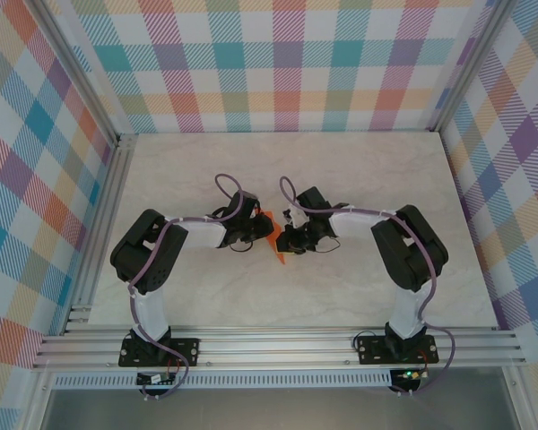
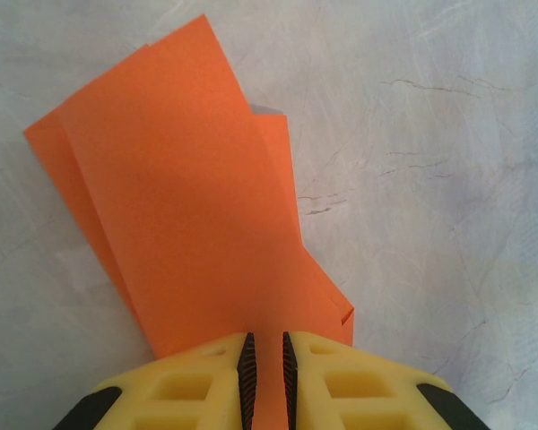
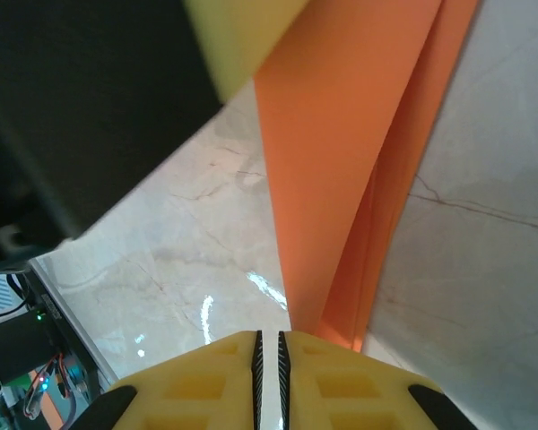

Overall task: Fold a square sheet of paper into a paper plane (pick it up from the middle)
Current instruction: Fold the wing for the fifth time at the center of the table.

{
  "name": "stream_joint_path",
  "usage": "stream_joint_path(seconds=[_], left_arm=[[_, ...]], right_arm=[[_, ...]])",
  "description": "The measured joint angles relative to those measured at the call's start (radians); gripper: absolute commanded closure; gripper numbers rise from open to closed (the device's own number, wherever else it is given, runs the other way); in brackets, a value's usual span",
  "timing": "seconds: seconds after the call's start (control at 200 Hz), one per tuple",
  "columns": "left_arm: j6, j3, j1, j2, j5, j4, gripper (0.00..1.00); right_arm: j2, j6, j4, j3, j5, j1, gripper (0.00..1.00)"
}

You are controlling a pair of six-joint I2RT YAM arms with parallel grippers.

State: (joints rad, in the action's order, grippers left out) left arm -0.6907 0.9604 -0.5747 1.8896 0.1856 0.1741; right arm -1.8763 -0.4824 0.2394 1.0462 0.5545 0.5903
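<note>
Pale marbled surface (image 1: 359,179) sits inside checked pastel walls (image 1: 251,54), w/ a metal frame rail (image 1: 278,345) along the near edge. Both arms bend inward and meet at the centre.

Folded orange paper (image 1: 274,236) is between the two claws, mid-surface. From above only a small orange sliver shows, the rest is hidden behind arms and cables, so its shape can't be read there.

Left claw (image 1: 254,231) is just left of the paper. In the left wrist view its yellow fingers (image 2: 206,385) are slightly apart over the paper, w/ orange showing in the slit between the black pads. From there the paper fans out far and left as a long strip of several layers w/ offset edges. A grey sliver peeks out at its far right edge, can't tell what. Can't tell whether the far end touches the surface or lifts off it.

Right claw (image 1: 293,238) is just right of the paper. In the right wrist view its pads are slightly apart, w/ a narrow slit left. The paper's narrow end meets the finger tops just right of that slit, and none of it is pinched. The paper's upper end is cut off by the frame and partly covered by a blurred black-and-yellow bulk (image 3: 90,107) at top left.
</note>
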Motion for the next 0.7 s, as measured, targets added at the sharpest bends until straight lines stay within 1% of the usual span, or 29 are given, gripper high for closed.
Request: stream_joint_path(seconds=[0.18,0.35,0.575,0.7], left_arm=[[0.0,0.0,0.0,0.0,0.0,0.0,0.8],[0.0,0.001,0.0,0.0,0.0,0.0,0.8],[0.0,0.002,0.0,0.002,0.0,-0.001,0.8],[0.0,0.006,0.0,0.002,0.0,-0.008,0.8]], right_arm=[[-0.016,0.0,-0.001,0.003,0.006,0.0,0.86],[-0.014,0.0,0.003,0.001,-0.024,0.0,0.87],[0.064,0.002,0.025,0.005,-0.056,0.011,0.84],[0.06,0.002,0.029,0.027,-0.058,0.033,0.84]])
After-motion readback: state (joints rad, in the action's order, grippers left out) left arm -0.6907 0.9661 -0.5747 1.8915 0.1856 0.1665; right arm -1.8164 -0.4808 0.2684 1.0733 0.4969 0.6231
